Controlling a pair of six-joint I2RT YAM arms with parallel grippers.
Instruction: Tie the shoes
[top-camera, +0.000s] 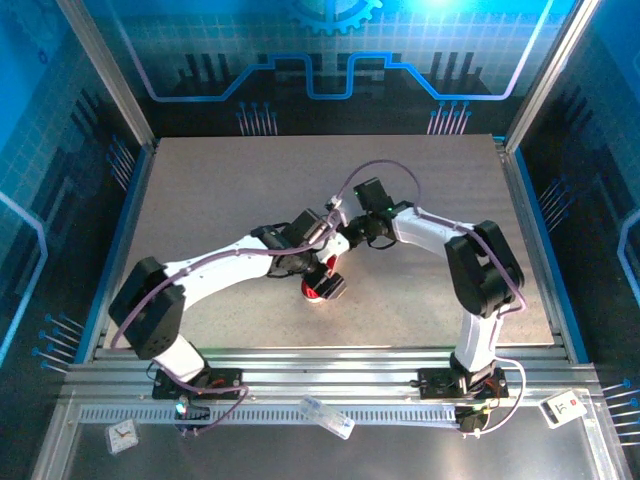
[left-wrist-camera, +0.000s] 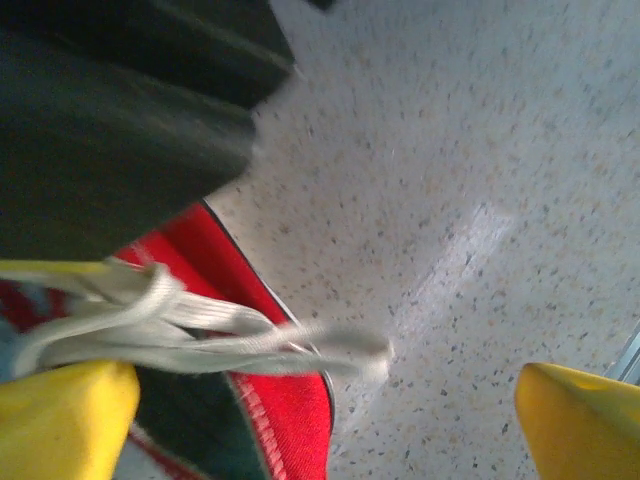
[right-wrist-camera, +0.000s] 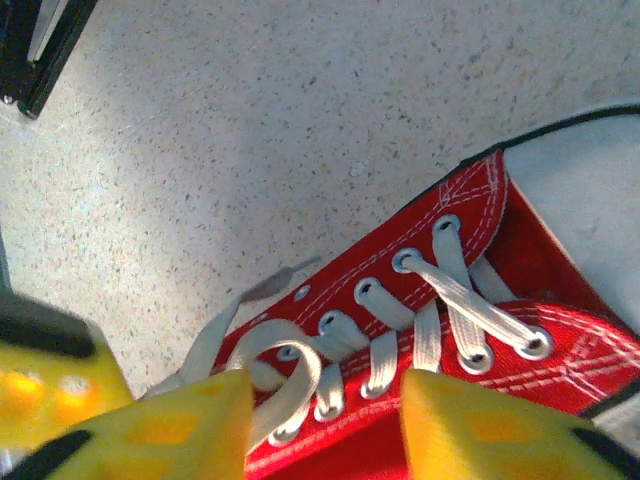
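Left arm: the left arm (top-camera: 230, 255) reaches in low from the near left corner, stretched forward and to the right, with its wrist above the sneaker (top-camera: 322, 288).
Right arm: the right arm (top-camera: 440, 230) has its elbow raised on the right and its forearm folded back leftward, so its wrist meets the left one.
Left jaws: released, with the yellow fingers (left-wrist-camera: 60, 425) spread wide; the white laces (left-wrist-camera: 200, 330) lie loose over the red canvas beside one finger.
Right jaws: parted above the eyelet rows; a lace loop (right-wrist-camera: 285, 375) lies in the gap beside one finger (right-wrist-camera: 190, 430), unclamped.
Sneaker: rests on the surface (top-camera: 220, 190) near its middle, slightly toward the near edge.
Room: bare speckled surface lies beyond and to both sides; the frame rails (top-camera: 320, 362) stand well apart from the sneaker.
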